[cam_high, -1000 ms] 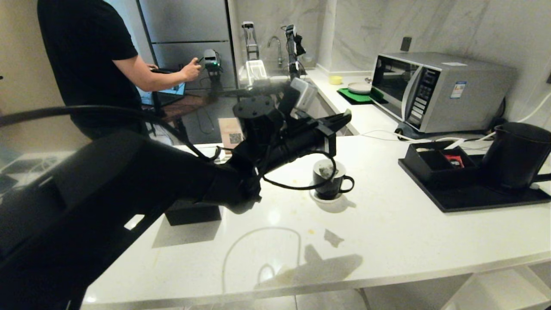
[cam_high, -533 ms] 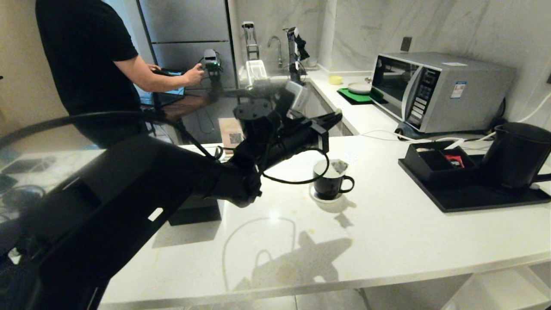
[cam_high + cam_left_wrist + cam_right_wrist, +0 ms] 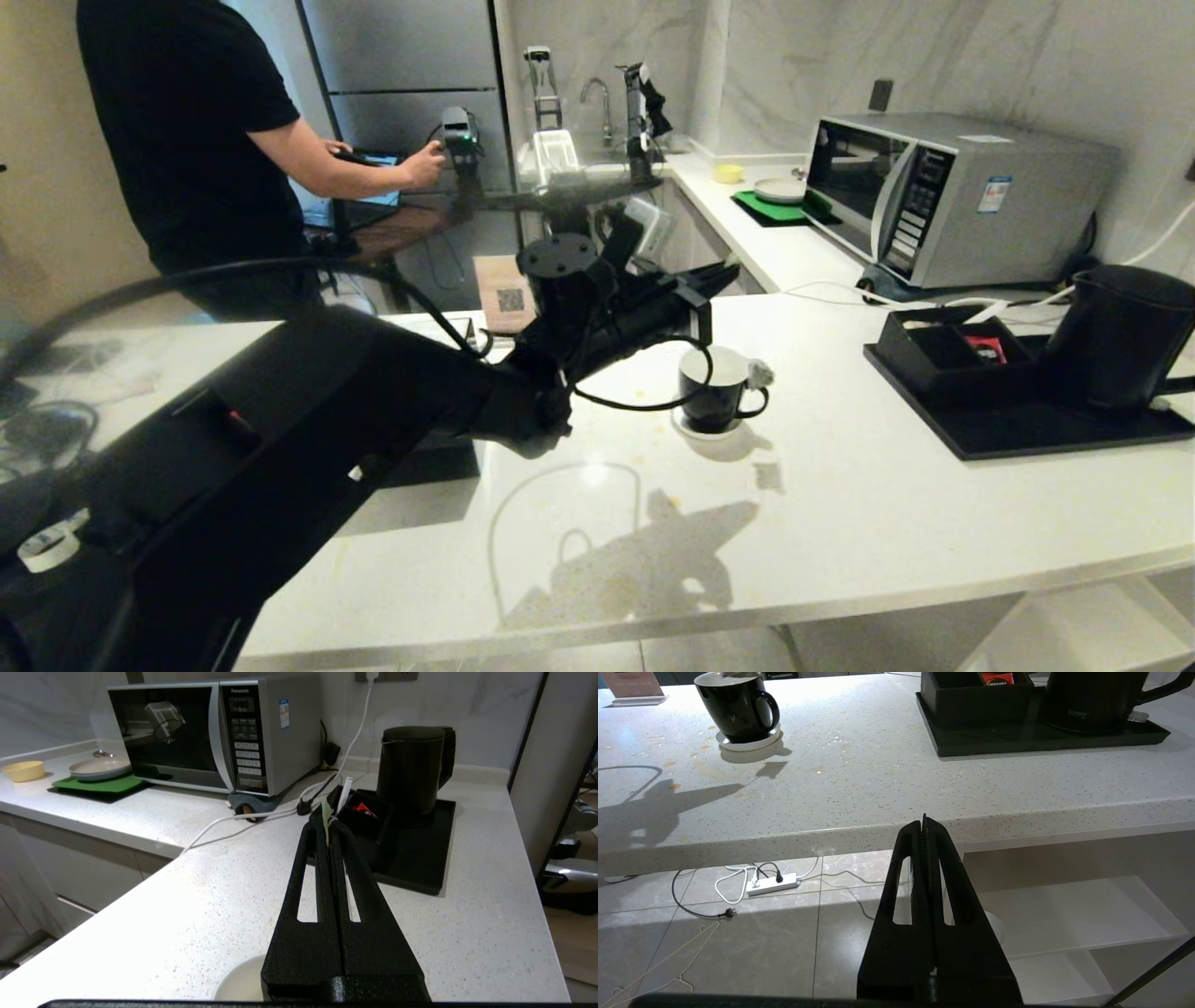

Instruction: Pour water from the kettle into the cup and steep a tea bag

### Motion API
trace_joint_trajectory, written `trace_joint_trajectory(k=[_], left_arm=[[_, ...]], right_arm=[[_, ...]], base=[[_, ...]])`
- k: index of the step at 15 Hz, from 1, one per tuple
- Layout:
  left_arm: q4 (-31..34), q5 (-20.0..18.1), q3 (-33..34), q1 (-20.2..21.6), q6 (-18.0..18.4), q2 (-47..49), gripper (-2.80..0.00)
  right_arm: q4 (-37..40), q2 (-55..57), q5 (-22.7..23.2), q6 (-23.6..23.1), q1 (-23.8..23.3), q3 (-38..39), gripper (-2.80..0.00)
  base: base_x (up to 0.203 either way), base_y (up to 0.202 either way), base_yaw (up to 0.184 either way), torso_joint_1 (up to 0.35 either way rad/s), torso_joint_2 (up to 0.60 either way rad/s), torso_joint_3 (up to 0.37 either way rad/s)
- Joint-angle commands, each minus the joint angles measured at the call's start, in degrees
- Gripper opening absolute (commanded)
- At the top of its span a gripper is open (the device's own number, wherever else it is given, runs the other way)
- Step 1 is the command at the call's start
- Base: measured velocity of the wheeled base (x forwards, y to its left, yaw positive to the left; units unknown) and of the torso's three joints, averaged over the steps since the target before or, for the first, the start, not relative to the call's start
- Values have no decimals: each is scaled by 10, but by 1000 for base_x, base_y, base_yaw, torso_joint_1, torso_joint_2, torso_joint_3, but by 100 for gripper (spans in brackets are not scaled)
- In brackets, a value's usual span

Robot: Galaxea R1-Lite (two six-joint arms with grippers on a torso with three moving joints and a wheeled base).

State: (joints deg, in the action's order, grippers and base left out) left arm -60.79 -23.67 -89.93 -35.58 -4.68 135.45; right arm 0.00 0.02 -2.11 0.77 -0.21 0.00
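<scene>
The left pincer point(image 3: 724, 273) hangs in the air above and a little behind the cup point(image 3: 714, 390). Its two fingers are pressed together, and they pinch the small pale green tag point(image 3: 326, 814) of the tea bag point(image 3: 758, 374) at their very tips (the left wrist view shows this best). The tea bag hangs low, right beside the cup's rim on the handle side, outside the cup, well below the pincer's tips. The thin string between them is too fine to see.

The cup is black with a white inside. It stands on a small white saucer point(image 3: 689, 429) in the middle of the white desk point(image 3: 840, 523).

The kettle point(image 3: 1120, 336) stands on a black tray point(image 3: 1055, 434) at the right end of the desk, well apart from the cup and the pincer. A microwave point(image 3: 943, 191) sits behind it on the far counter.

The right pincer point(image 3: 924, 826) is down low by the front edge of the desk, above the floor. Its fingers are pressed together and hold nothing.

A person point(image 3: 196, 140) in a black shirt stands at the back left.
</scene>
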Motion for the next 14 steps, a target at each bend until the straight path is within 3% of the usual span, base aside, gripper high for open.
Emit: trace_joint_trajectory(k=[1,14], left_arm=[[-4,-1,3,2,-1,3,-280],[-6,-1,4,11,2,28,-280]], right_arm=[[0,0,0,0,0,0,-280],[0,0,0,0,0,0,-280]], base=[[0,0,0,0,0,0],[0,0,0,0,0,0]])
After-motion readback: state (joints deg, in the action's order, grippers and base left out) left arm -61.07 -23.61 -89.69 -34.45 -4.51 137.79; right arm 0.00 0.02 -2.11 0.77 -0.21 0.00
